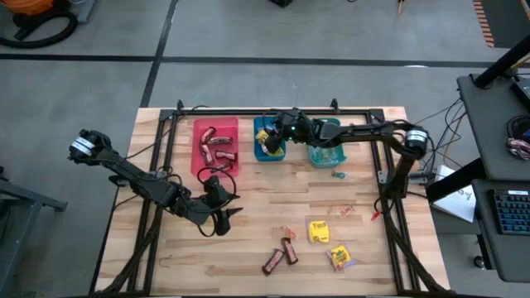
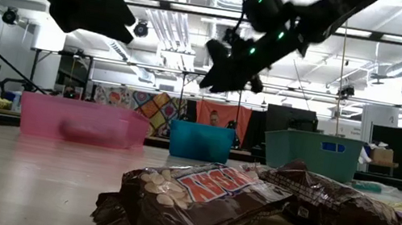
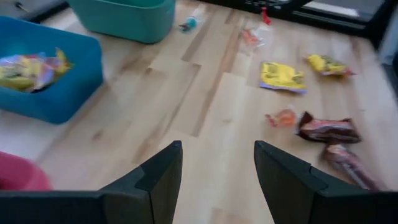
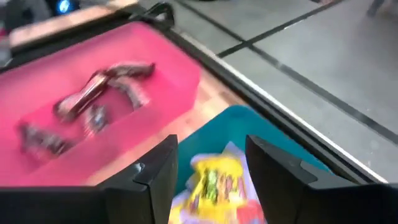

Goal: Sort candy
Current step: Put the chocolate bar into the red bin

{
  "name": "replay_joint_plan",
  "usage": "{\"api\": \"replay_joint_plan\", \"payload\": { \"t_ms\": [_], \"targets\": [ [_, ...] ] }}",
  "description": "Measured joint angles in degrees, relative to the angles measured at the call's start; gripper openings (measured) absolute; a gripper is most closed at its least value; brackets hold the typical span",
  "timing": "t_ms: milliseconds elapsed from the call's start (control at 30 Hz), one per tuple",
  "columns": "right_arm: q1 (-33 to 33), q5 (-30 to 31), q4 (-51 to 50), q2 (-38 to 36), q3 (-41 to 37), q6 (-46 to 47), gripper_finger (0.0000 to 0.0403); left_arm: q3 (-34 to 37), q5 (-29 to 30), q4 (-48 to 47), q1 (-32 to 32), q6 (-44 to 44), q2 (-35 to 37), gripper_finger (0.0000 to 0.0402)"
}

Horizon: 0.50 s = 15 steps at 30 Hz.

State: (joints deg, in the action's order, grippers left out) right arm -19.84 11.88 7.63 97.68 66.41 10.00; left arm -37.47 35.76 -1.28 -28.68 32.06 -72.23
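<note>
a: your right hand hangs over the blue bin, fingers apart, holding nothing; a yellow packet lies in the bin right under it.

b: so lift straight up, don't snag the rim.

a: yes. more candy is on the bench: two yellow packets, brown bars. your left hand hovers nearby, fingers wide and empty.

b: brown bars go in the pink bin?

a: i'd judge so.
</note>
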Motion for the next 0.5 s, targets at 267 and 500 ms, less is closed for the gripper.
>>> {"api": "replay_joint_plan", "payload": {
  "t_ms": [267, 500],
  "targets": [
    [7.69, -4.81, -22.21, -13.42, 0.0, -2.1, 0.0174, -0.73, -4.21, 7.24, -0.24, 0.5, -5.2, 0.0183],
    [20.38, -4.61, -39.26, -22.38, -0.02, 6.83, 0.0158, -8.03, -9.32, 1.52, -1.62, -5.23, -13.15, 0.0183]
  ]
}}
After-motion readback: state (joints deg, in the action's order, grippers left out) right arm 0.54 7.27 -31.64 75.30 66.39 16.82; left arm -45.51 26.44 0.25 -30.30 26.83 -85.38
